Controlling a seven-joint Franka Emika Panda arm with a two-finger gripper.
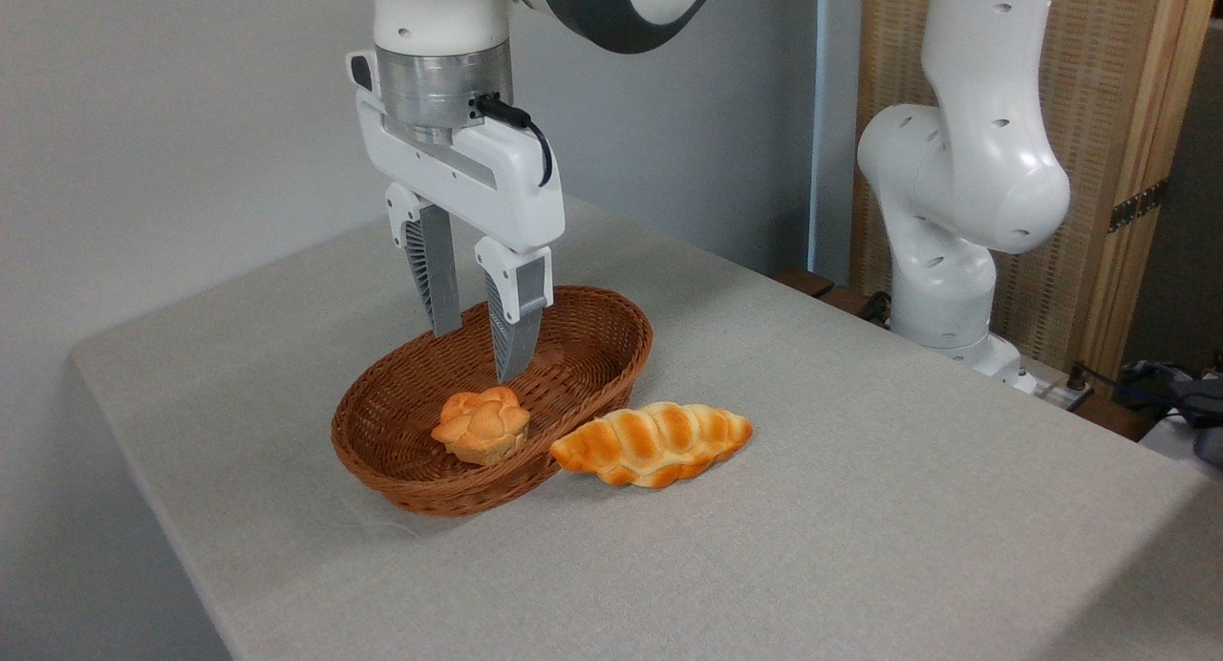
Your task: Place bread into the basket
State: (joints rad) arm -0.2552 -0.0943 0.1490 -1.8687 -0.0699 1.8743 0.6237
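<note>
**Gripper empty over the basket, loaf still on the table**

Your gripper (478, 341) hangs pointing straight down over the basket (401, 470), fingers (517, 327) spread with a clear gap and nothing between them. The tips sit above the basket's middle, not touching the weave as far as I can tell.

Just below and slightly in front of the tips, a small flower-shaped bun (482, 425) sits on the basket floor. That's not your target.

The bread (653, 441), the long braided loaf, is to the right of the tool and lower, lying flat on the table (860, 508) just outside the basket. Its left end is right against the near rim; I can't tell if it actually touches.

My read: the grasp hasn't started. You need to shift right, clear of the rim, and come down across the loaf's narrow width at its middle, since the long axis looks wider than the finger gap. Watch the rim on descent, as the loaf lies close enough that one finger could clip the wicker. For the drop, aim for the far half of the basket, because the bun takes up the near part.
</note>
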